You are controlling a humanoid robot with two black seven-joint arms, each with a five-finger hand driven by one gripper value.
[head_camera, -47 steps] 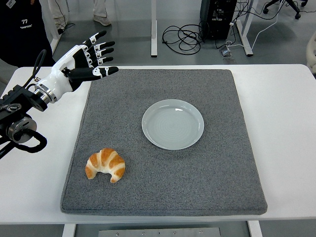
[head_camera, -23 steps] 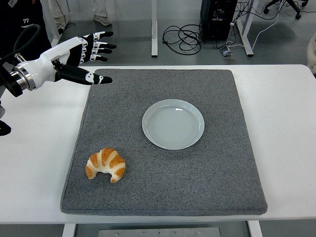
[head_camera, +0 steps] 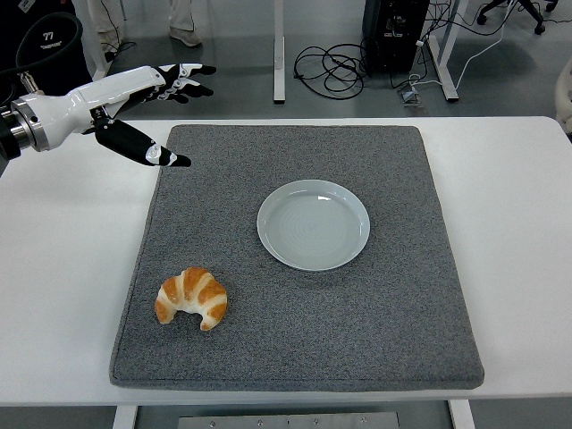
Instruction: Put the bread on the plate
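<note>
The robot's white-and-black left hand (head_camera: 134, 94) hovers over the white desk's (head_camera: 71, 268) far left, fingers spread wide and holding nothing, probably readying a grasp. The golden crescent croissant (head_camera: 191, 298) lies near the grey felt mat's (head_camera: 402, 304) near-left corner, well apart from the empty pale round plate (head_camera: 313, 224) mid-mat.

Single high head view, facing forward-down, table (head_camera: 500, 268) mid-distance

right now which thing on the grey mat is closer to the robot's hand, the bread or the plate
The bread. It lies at the mat's near left, on the left hand's side; the plate sits mid-mat, further right, though the gap is close.
</note>
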